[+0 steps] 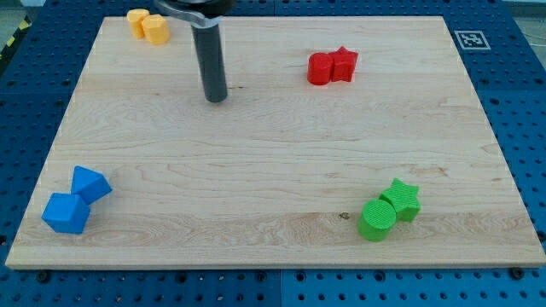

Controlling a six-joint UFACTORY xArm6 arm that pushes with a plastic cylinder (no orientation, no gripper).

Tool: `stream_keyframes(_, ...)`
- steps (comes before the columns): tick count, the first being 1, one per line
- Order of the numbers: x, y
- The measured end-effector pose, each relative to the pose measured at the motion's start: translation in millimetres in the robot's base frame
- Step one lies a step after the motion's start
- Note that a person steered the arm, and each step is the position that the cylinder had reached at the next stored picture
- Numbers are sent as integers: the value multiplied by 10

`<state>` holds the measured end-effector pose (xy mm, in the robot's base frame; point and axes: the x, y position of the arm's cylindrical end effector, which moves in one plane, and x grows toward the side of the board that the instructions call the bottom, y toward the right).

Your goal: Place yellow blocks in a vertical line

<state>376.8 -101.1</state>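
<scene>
We've got both yellow blocks touching, tight against the board's top edge near its left corner. My tip sits just right and below them, touching nothing, holding nothing — it's a bare rod, no jaws. Wide bare wood fills the centre; red, green and blue pairs hug the margins.
</scene>
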Motion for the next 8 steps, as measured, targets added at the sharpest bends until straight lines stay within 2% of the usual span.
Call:
stream_keyframes(2,-44,-902)
stream_keyframes(3,-357,-1233)
stream_keyframes(4,-618,-1323)
stream_keyframes(6,-721,-1323)
stream_keyframes(8,-1266,-1534)
